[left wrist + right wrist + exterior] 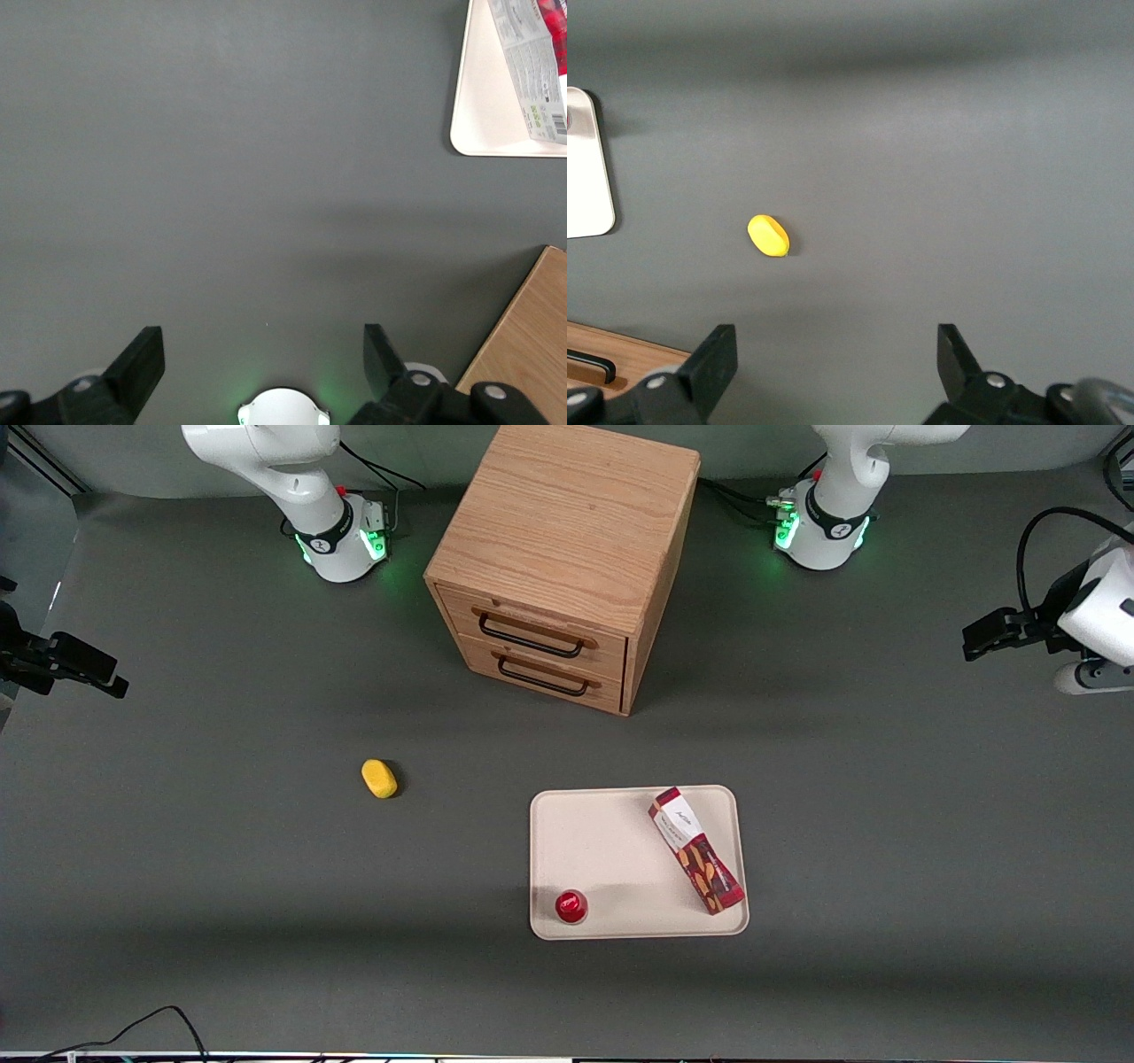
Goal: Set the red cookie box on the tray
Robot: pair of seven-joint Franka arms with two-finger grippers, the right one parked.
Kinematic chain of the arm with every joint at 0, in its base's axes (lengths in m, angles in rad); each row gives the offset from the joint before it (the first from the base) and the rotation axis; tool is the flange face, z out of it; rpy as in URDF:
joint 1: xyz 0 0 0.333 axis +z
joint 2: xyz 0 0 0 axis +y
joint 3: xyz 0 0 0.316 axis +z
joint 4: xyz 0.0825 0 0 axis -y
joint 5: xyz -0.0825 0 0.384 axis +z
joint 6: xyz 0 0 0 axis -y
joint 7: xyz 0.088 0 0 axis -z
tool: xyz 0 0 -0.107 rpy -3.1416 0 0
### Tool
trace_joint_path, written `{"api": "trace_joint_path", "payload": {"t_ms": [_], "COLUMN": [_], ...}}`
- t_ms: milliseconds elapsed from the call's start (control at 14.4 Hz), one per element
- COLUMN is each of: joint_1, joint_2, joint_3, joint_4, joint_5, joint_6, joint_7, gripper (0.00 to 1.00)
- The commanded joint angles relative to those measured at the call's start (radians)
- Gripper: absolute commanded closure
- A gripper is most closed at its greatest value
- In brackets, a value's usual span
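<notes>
Red cookie box (696,850) already lying flat on tray (602,841), lower right of centre in front view.
Hand (264,363) spread wide, holding nothing, over bare worktop (221,886). Probably light, stiff but crushable carton (glossy, maybe slippery); best pinched across narrow mid-section.

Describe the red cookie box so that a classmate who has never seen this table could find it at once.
Start at the wooden drawer cabinet; nearer the front camera lies a cream tray. The red cookie box lies flat and slanted on the tray's end toward the working arm, whose open gripper hovers away over bare table. Unlike the small round red-topped item on the tray, it is long and narrow with cookie pictures.
</notes>
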Motion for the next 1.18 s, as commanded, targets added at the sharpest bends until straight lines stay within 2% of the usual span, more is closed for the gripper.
{"api": "trace_joint_path", "payload": {"t_ms": [0, 415, 554, 692, 900, 1108], "joint_1": [-0.016, -0.019, -0.021, -0.021, -0.022, -0.041], "joint_2": [0.055, 0.061, 0.067, 0.142, 0.23, 0.253], "joint_3": [-0.005, -0.007, -0.023, -0.059, -0.132, -0.16], "joint_4": [0.044, 0.049, 0.052, 0.107, 0.141, 0.144], "joint_5": [-0.024, -0.031, -0.081, -0.124, -0.124, -0.12], "joint_6": [-0.021, -0.02, -0.013, -0.001, 0.086, 0.128], "joint_7": [0.015, 0.015, -0.019, -0.144, -0.258, -0.347], "gripper": [0.0, 0.0, 0.0, 0.0, 0.0, 0.0]}}
